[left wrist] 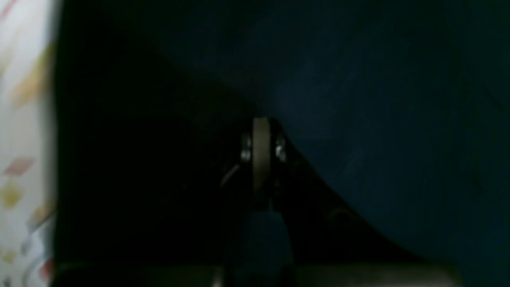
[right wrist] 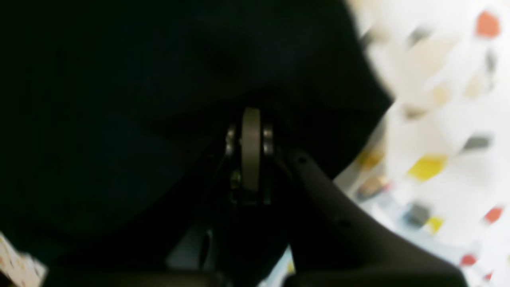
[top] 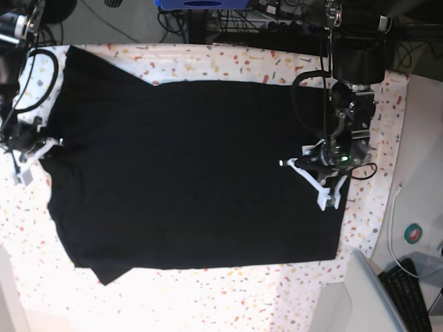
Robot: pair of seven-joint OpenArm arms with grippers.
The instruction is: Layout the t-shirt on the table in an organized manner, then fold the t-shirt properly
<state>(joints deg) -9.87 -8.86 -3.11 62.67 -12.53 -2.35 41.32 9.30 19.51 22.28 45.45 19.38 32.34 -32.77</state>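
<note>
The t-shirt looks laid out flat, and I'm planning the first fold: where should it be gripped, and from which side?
Probably the two opposite short ends. The t-shirt lies spread flat on the table, so only its edges offer fabric to pinch. Coming down from above at each end suits this; the left gripper and right gripper sit there, both shut on fabric.

— What sort of place is this?
— A robotics lab or workshop, by the look of it. Two robot arms (top: 346,104) stand over a table (top: 208,290) covered in speckled cloth.
— Anything else?
— Tangled black cables (top: 228,17) run along the far edge, a keyboard (top: 412,294) sits at the corner, and a roll of tape (top: 414,233) lies on the grey side surface (top: 422,138).
</note>
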